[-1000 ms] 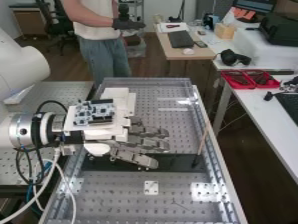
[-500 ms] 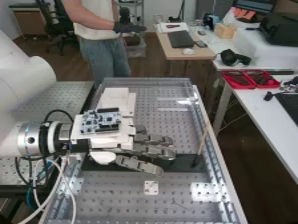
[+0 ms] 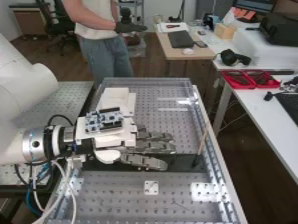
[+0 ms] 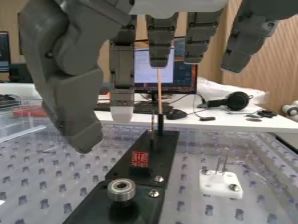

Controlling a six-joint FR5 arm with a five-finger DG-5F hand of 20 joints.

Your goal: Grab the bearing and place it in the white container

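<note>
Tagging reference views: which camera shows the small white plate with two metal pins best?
Wrist view: close up, the white plate shows two thin metal pins distinct from its screws. High view: squarish outline with dark spots, seen from above.

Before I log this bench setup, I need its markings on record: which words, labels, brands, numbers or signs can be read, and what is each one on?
No text can be read for certain.
Red block on the black plate: light marks, too small to tell characters from pattern.
Circuit board on the hand: any print is too small.
Bearing: no marking can be made out.
Monitor: nothing legible.
</note>
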